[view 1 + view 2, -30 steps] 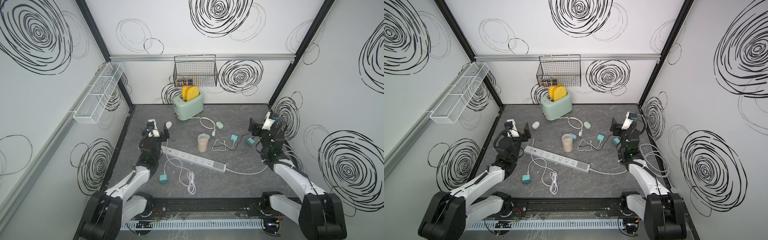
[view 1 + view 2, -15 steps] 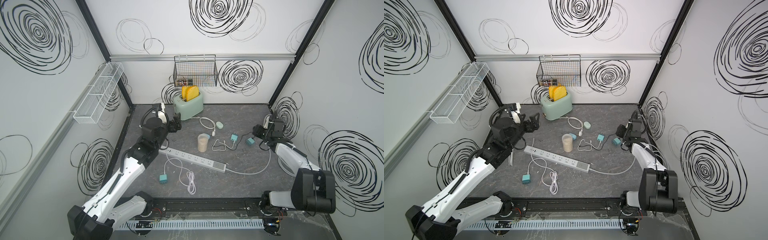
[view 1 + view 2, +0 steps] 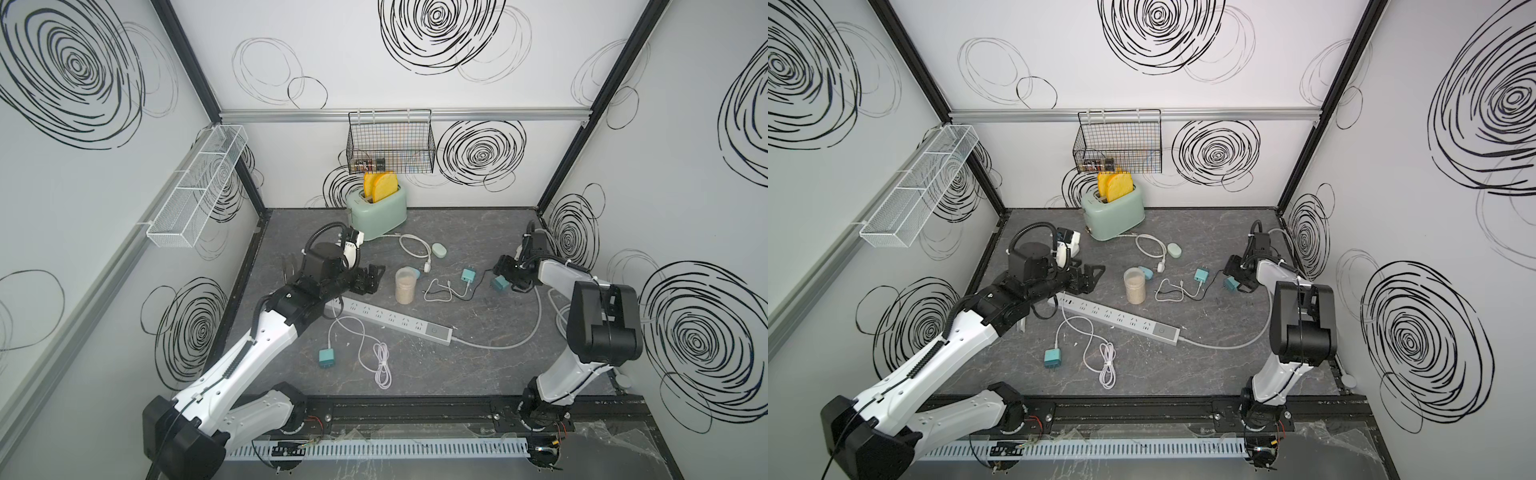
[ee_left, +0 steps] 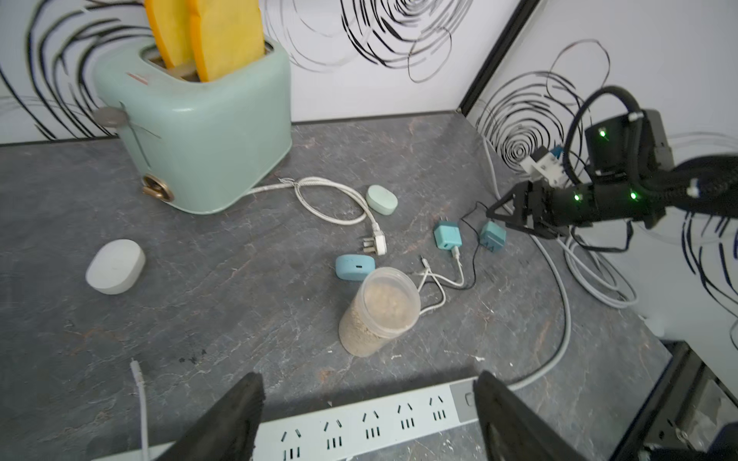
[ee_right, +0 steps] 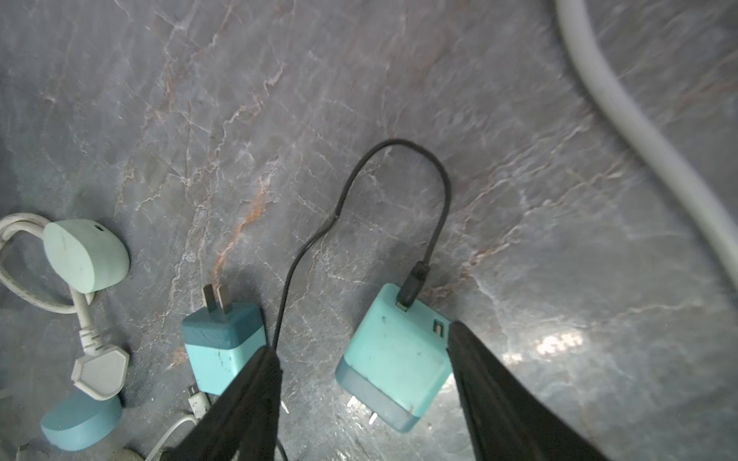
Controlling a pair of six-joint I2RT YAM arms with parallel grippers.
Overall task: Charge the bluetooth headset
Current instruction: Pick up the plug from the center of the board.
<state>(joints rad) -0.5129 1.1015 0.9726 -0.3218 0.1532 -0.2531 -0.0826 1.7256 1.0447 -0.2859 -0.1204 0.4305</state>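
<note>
Nearest the robot's base, a teal charger (image 3: 326, 358) joined to a coiled white cable (image 3: 381, 365) was seen lying on the tabletop (image 3: 457, 374). Just beyond it a power strip (image 3: 390, 321) was laid slantwise. The left gripper (image 4: 369, 383) was held over the strip's left end, its jaws spread wide with nothing between them. Past the strip a clear jar (image 3: 405, 284) of pale grains was stood upright, and a blue case (image 4: 354, 268) was found just beside it on its far side. A white case (image 4: 116, 266) was shown only in the left wrist view, well apart to the left. To the right of the jar a second charger (image 3: 468, 274) was laid. Near it a third charger (image 5: 395, 351), with a black cable (image 5: 439, 191) plugged in, was straddled by the right gripper (image 5: 363, 343), whose jaws were parted wider than the charger, so nothing was clamped. Farther back a mint case (image 3: 439, 249) was seen by a looped white cord. Which of the three cases held the headset could not be told. At the back wall a toaster (image 3: 378, 212) was stood, and a wire basket (image 3: 390, 143) was hung above it
</note>
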